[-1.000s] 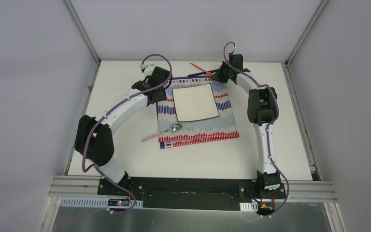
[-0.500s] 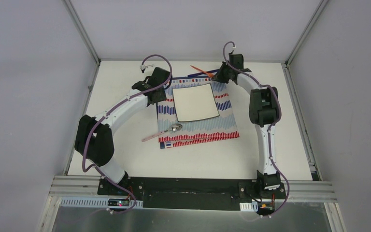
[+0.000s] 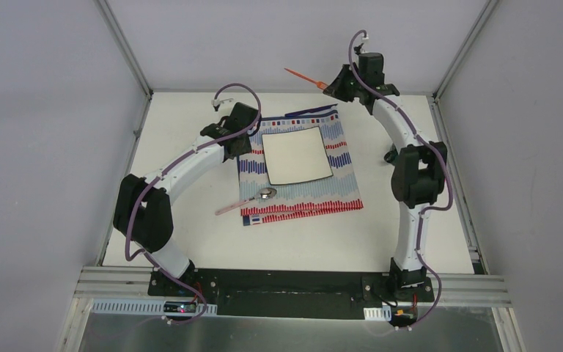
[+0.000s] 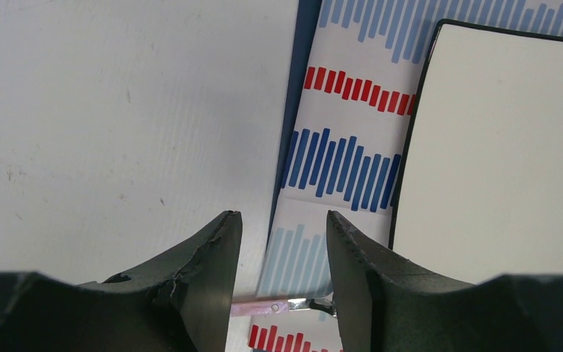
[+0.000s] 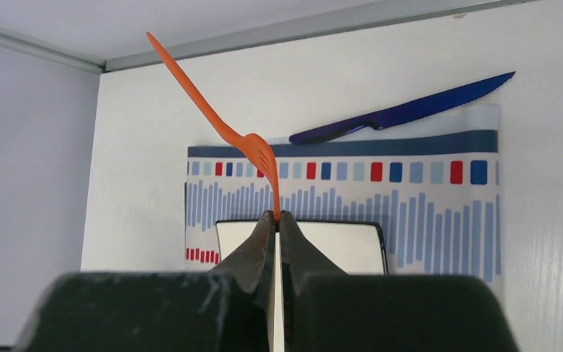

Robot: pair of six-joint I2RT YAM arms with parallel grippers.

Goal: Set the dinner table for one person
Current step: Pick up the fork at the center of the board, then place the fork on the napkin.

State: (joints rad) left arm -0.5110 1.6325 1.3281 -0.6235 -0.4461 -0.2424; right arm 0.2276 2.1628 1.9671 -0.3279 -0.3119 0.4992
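- Orange fork: pinched by its tines in my closed right end effector, high over the worktop's far edge.
- Plate lies below it, toward the near edge; my left end effector hangs half open, empty.

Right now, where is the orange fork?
In the top view the orange fork is airborne near the table's far edge, pinched by its tines in the right gripper, near the blue knife.
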